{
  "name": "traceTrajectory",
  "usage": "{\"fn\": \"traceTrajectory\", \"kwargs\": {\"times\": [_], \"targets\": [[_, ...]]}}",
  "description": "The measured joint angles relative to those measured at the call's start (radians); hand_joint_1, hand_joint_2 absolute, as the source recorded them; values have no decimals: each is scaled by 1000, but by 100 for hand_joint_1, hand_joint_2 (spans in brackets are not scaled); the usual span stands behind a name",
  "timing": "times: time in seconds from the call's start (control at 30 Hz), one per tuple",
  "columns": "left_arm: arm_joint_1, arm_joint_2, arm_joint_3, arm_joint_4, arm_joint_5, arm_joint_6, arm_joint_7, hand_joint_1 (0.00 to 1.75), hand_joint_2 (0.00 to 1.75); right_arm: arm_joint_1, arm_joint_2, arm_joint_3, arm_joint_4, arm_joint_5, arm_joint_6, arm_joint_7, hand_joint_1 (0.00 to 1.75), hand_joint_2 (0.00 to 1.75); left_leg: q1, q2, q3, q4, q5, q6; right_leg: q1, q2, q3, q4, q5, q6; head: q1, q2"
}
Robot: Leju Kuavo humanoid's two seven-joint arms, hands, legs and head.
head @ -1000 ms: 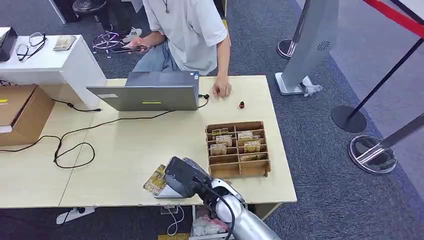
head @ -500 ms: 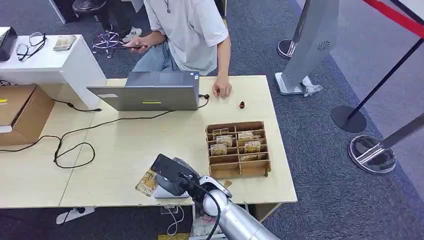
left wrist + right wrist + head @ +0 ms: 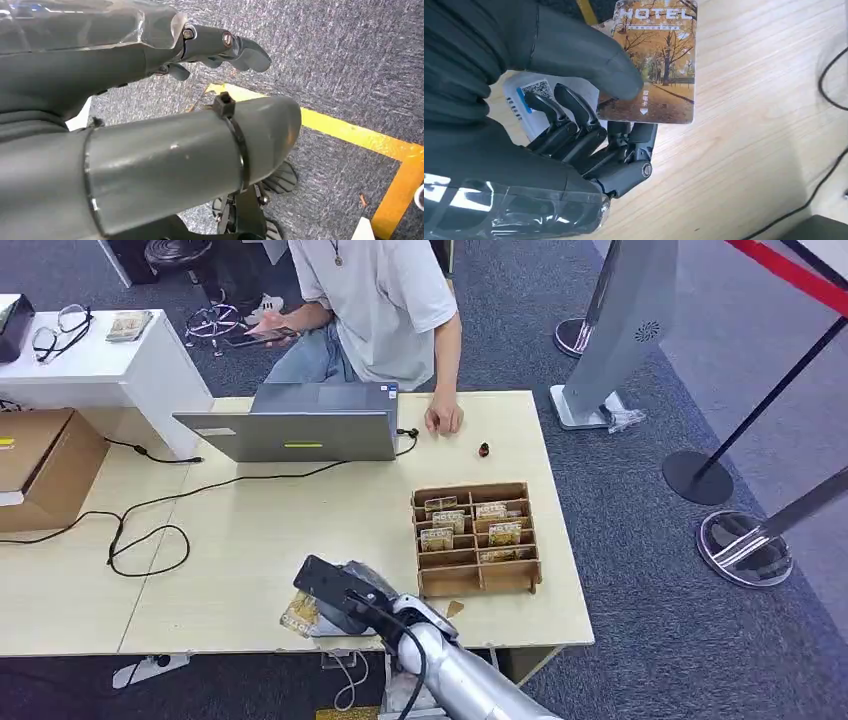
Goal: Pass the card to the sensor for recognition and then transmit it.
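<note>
My right robot hand [image 3: 574, 125] holds the card [image 3: 651, 65]: the thick thumb presses on the printed face and the dark fingers [image 3: 574, 117] are curled under it. The card shows autumn trees and the word HOTEL. In the head view my right robot hand [image 3: 340, 595] is at the near edge of the tabletop [image 3: 250, 530], and the card [image 3: 298, 612] sticks out from it to the left, over the wood surface. Just under the hand there is a small white device with a blue mark and a printed code [image 3: 531, 95]; it lies flat on the tabletop, partly hidden by my fingers. I cannot tell if the card touches it.

My left robot hand [image 3: 165, 100] hangs over grey carpet with a yellow line [image 3: 350, 135]. It holds nothing and its fingers are loosely bent, with a gap between the thumb and the other fingers.

Just to the right of my right hand stands a wooden box with compartments [image 3: 475, 538], and several similar cards stand in its slots. Farther away on the tabletop there is an open laptop [image 3: 300, 425] with a black cable [image 3: 150, 535] running to the left. A person in a light shirt [image 3: 385, 300] sits behind the laptop, with one hand [image 3: 443, 418] resting on the tabletop. A cardboard box [image 3: 40, 465] stands at the far left.
</note>
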Motion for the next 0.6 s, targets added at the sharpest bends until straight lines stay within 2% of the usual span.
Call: {"fn": "traceTrajectory", "kwargs": {"times": [0.6], "targets": [[-1,0,0,0,-4,1,1,0,0,-20,2,-14,82,93,-41,8,175,175,0,0,0,0,0,0,0,0,0,0,0,0,0,0]]}}
